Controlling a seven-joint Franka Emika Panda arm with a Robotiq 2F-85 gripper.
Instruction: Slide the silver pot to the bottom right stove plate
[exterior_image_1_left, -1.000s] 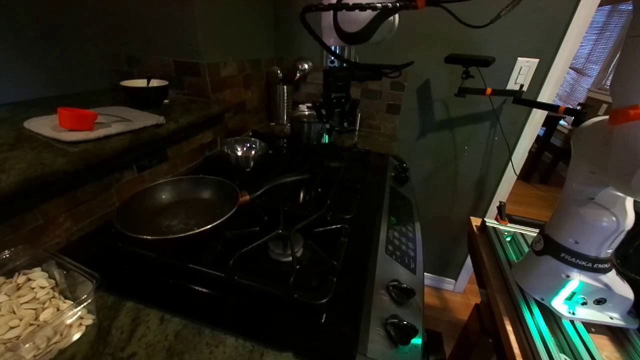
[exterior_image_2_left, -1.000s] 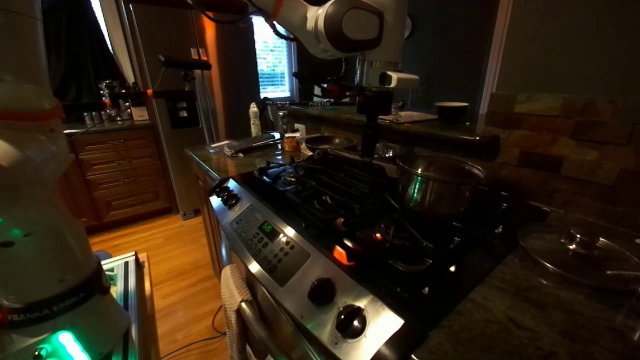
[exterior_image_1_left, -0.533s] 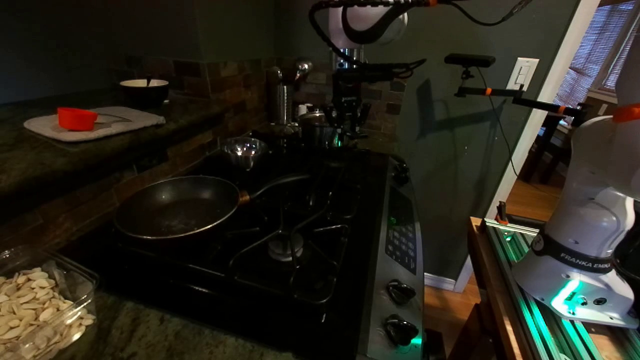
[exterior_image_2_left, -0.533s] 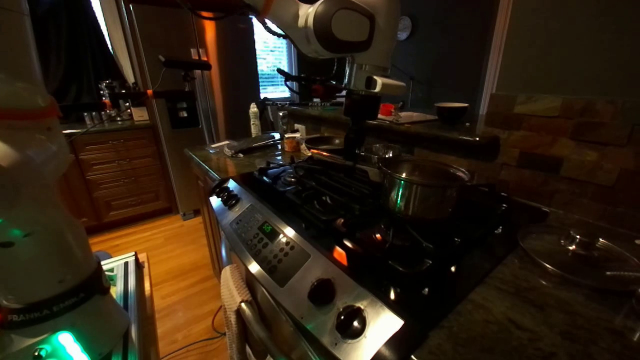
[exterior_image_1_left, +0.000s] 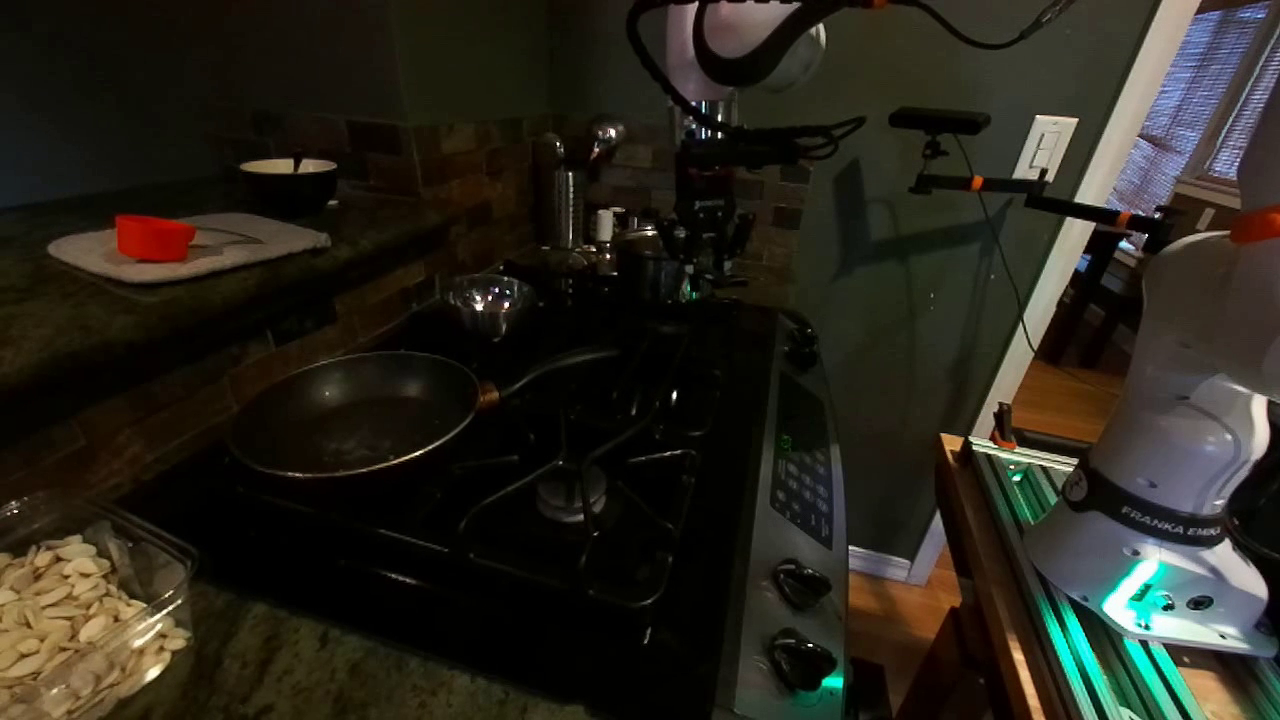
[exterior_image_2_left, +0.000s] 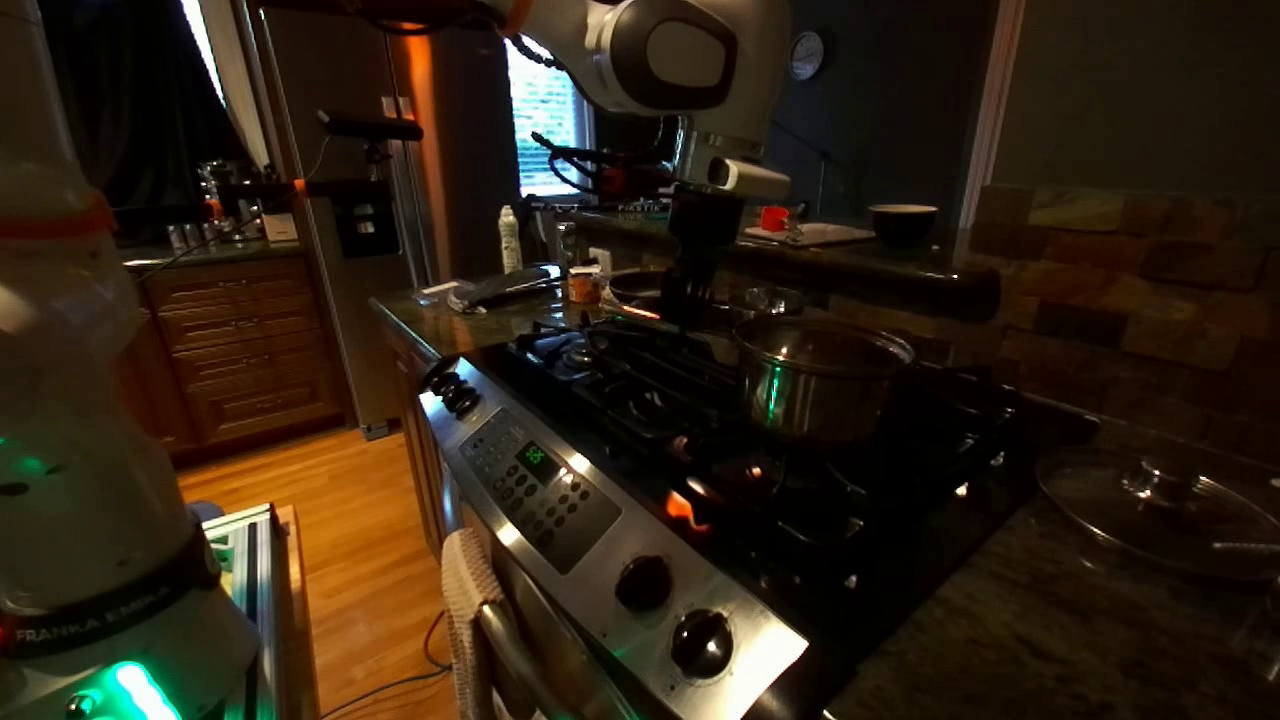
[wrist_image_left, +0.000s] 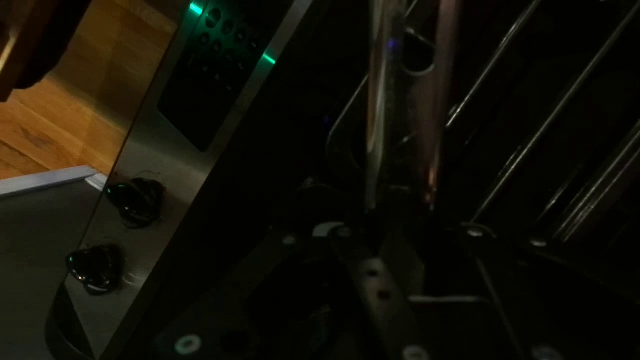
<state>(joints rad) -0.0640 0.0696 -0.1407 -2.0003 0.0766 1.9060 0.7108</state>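
White robot base (exterior_image_1_left: 1195, 570) sits at 4 o'clock in an exterior view, green light (exterior_image_1_left: 1132, 588) lit on its 7 o'clock side. Arm (exterior_image_1_left: 1200, 320) stands over it toward 12 o'clock, partly out of frame. Wrist (exterior_image_2_left: 685, 65) near 12 o'clock in an exterior view, turned downward; thick black cable (exterior_image_1_left: 740, 74) looped across it from where I'm standing. Gripper (exterior_image_1_left: 706, 275) hangs roughly plumb beneath in both exterior views, aimed at 6 o'clock. Wrist view: linkage bars (wrist_image_left: 382, 284) come in from 6 o'clock, jaws drawn in close and clamped, tips too dark to make out.
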